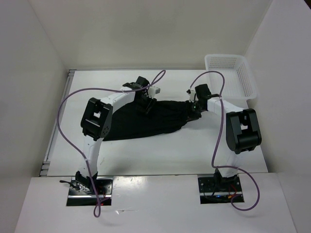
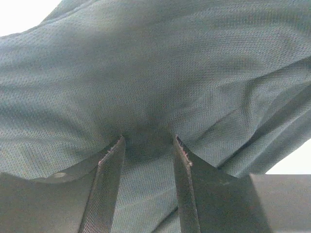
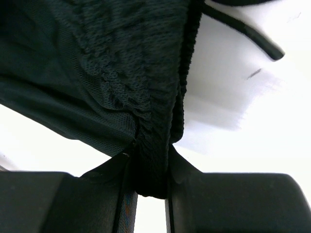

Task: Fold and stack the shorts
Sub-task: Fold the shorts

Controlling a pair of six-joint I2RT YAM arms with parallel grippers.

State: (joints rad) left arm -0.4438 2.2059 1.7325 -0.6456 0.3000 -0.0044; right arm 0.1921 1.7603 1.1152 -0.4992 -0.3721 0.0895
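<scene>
One pair of shorts [image 1: 141, 124] lying left-to-right, waistband [image 3: 155, 116] rightward, left hand [image 2: 148, 141] part open over it, right hand [image 3: 148, 156] pinching it

Shorts [image 1: 146, 124]: no print, label or brand can be read.
Basket [image 1: 246, 77]: no legible lettering.
Arms [image 1: 95, 121]: no readable markings.

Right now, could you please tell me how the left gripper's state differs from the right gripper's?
The left gripper is part open over smooth mesh along the far edge of the shorts; the right gripper clamps the gathered waistband at their right end. The left fingers stand wider apart than the right fingers. Only the right gripper grips the shorts.
</scene>
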